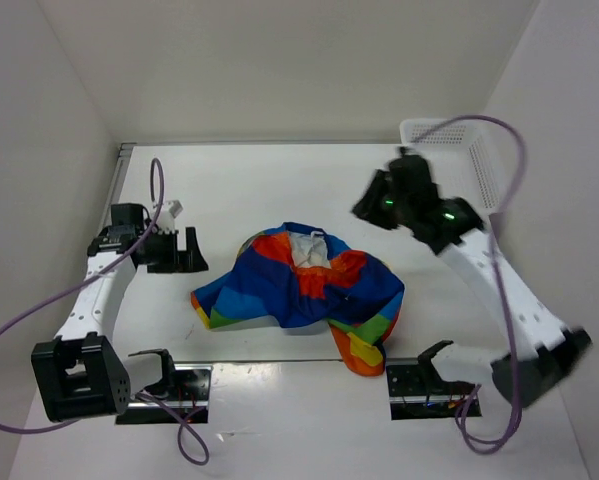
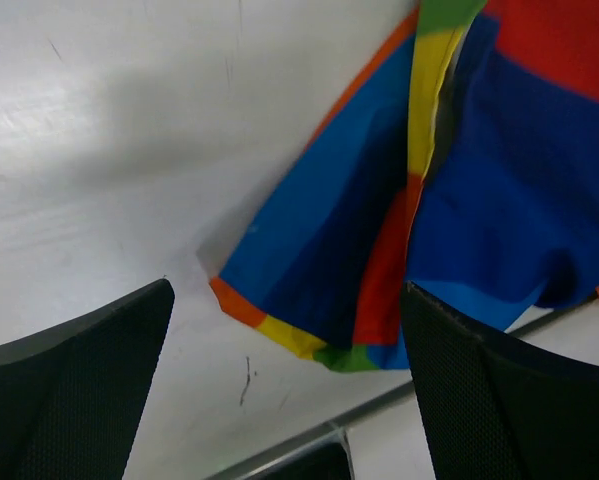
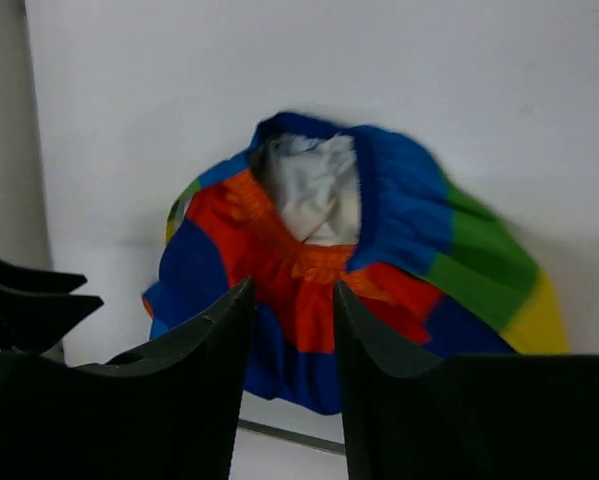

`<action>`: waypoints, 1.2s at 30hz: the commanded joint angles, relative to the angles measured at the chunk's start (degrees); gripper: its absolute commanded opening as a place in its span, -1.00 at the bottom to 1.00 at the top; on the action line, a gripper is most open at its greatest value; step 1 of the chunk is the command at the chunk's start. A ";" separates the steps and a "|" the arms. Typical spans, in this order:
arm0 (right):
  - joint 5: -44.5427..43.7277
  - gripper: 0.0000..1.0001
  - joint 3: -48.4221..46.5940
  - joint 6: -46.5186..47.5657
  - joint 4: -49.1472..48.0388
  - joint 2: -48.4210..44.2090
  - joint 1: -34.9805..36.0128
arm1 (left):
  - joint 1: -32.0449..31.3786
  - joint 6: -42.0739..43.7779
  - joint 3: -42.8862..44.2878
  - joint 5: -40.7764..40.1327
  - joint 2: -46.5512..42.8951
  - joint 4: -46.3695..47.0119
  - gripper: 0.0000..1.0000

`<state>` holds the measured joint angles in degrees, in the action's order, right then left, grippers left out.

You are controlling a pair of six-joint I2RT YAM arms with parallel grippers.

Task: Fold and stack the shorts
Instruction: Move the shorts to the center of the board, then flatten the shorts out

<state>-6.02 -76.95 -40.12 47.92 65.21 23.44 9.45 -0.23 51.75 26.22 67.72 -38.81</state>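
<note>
Where white walls [image 1: 279, 60] box the table [image 1: 259, 180], the shorts [image 1: 299, 285] lie crumpled.

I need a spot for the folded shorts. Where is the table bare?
Bare: the far strip of table between the shorts and the back wall, left of the basket; also the near edge by the left arm's base. Crowded: the middle, shorts heaped between left gripper and right gripper.

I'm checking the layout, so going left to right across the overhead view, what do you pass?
left gripper → rainbow-striped shorts → white mesh basket
</note>
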 commanded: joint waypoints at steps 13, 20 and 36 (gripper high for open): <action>8.14 0.58 -16.04 7.42 -18.39 47.11 19.89 | -3.04 0.23 -13.24 -0.99 -0.75 1.36 0.84; 2.07 0.58 -14.11 6.28 -20.23 44.83 19.89 | -3.65 0.23 -17.29 -1.70 -0.23 5.22 0.82; 2.94 -0.97 -29.48 9.79 -17.60 52.21 16.56 | -3.65 0.23 -8.26 -3.62 11.03 9.90 -1.00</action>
<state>-2.11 -100.25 -31.57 30.72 118.13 41.10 5.87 -0.27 37.71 23.09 78.72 -30.00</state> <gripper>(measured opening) 0.041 0.009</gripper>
